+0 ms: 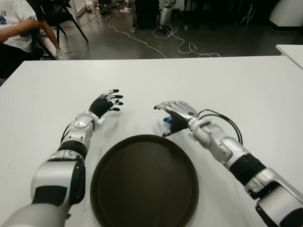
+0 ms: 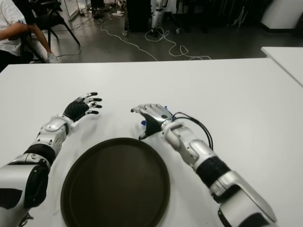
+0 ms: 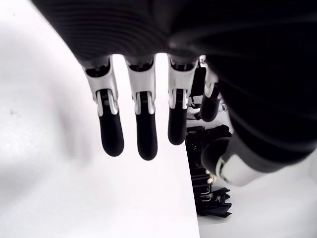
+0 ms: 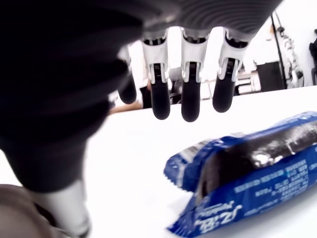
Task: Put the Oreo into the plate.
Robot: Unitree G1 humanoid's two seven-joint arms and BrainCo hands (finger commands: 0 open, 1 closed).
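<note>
My right hand (image 1: 175, 115) hovers palm-down over the Oreo (image 4: 257, 173), a crinkly blue foil pack lying on the white table (image 1: 227, 85), fingers loose, gripping nothing, just beyond the round dark plate (image 1: 144, 182). Left hand (image 1: 106, 103) sits splayed, empty.

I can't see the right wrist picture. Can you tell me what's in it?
A blue Oreo packet lies on the white table, under the robot's right hand. The hand's dark-tipped fingers hang open above the packet and do not touch it. A bit of the dark brown plate shows at one corner.
</note>
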